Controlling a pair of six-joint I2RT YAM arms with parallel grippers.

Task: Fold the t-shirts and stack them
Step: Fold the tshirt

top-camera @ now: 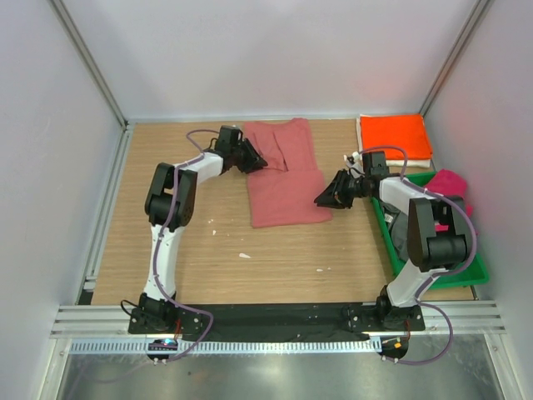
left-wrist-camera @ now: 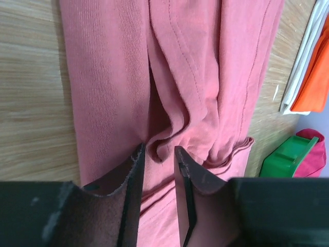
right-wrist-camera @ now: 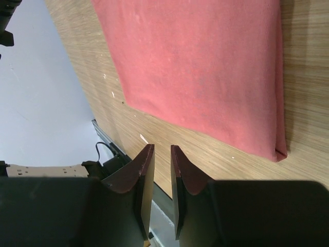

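Observation:
A dusty salmon-red t-shirt [top-camera: 283,179] lies lengthwise at the middle back of the table, narrowed by folds, with a bunched flap near its top. My left gripper [top-camera: 256,161] sits on its upper left part. In the left wrist view the gripper [left-wrist-camera: 157,154] is closing on a raised pleat of the shirt [left-wrist-camera: 113,77], and creases run to the tips. My right gripper [top-camera: 319,200] hovers off the shirt's near right corner. In the right wrist view it [right-wrist-camera: 162,149] stands open by a narrow gap, empty, with the shirt [right-wrist-camera: 205,67] beyond it.
A folded orange shirt [top-camera: 396,136] lies on a white one [top-camera: 361,143] at the back right. A green tray [top-camera: 441,282] along the right side holds a magenta shirt [top-camera: 450,183] and a dark grey one [top-camera: 400,229]. Walls enclose three sides.

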